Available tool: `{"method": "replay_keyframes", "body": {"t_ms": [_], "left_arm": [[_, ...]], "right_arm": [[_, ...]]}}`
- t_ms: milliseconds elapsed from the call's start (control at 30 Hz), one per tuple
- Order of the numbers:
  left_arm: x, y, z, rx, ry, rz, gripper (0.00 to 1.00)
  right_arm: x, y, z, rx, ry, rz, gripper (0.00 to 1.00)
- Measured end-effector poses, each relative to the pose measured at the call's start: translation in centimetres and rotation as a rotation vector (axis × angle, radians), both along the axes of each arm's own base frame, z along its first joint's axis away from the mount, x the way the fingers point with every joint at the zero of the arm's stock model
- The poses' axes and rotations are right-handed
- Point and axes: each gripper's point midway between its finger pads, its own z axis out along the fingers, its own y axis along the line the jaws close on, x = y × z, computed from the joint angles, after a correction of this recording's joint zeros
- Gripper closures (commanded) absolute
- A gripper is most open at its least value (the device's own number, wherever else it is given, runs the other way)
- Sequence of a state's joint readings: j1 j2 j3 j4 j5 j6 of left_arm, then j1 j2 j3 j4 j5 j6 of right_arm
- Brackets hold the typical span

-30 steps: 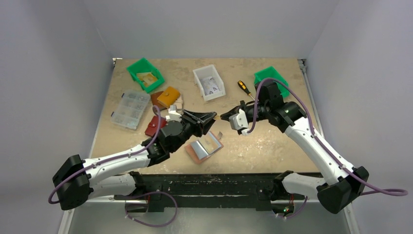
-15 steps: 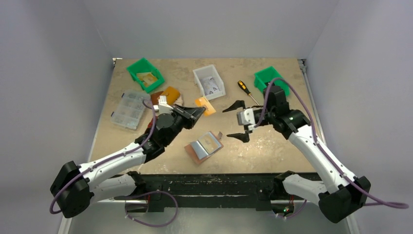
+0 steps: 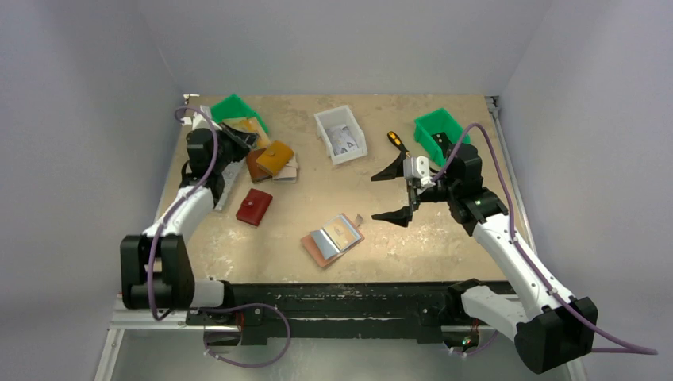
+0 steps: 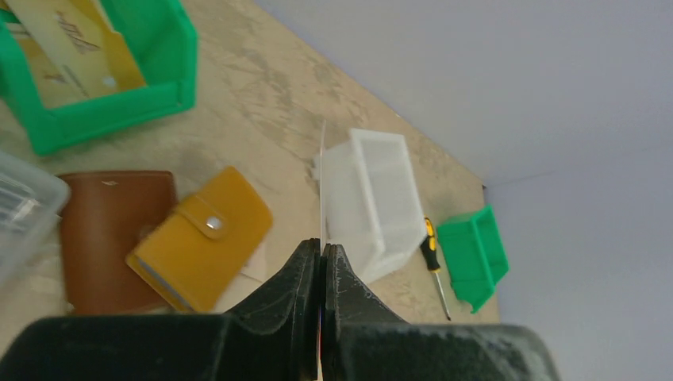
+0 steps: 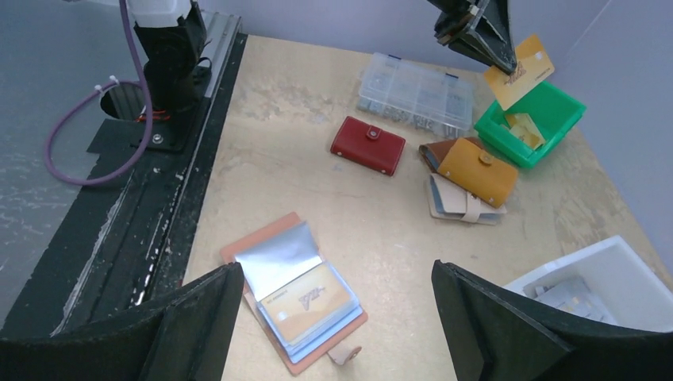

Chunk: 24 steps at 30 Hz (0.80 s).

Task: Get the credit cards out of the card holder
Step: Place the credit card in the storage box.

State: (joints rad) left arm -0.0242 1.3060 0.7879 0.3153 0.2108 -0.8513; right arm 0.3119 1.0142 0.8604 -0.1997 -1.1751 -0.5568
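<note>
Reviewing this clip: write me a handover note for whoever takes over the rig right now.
Left gripper: jaws shut on a tan-gold plastic card, held in the air by the green plastic bin at the far left.
Right gripper: jaws open, empty, hovering right of the open brown-pink leather card holder.
Done: one card out; similar gold cards lie in that bin.
Left: release the held card, probably into the bin; another gold card sits in a clear sleeve, more apparently stacked beneath.

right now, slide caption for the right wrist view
Open right pincer above the open card holder; left pincer holds a gold card near a green bin
</note>
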Motion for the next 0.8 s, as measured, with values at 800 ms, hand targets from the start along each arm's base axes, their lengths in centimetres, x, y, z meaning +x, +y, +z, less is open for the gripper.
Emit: {"method": "replay_keyframes", "body": {"t_ms": [800], "left_arm": [[13.0,8.8,-9.4,0.039,0.203,0.073,1.00]], "right_arm": [[-0.2,0.2,0.4,0.022,0.004,0.016,0.01]]}}
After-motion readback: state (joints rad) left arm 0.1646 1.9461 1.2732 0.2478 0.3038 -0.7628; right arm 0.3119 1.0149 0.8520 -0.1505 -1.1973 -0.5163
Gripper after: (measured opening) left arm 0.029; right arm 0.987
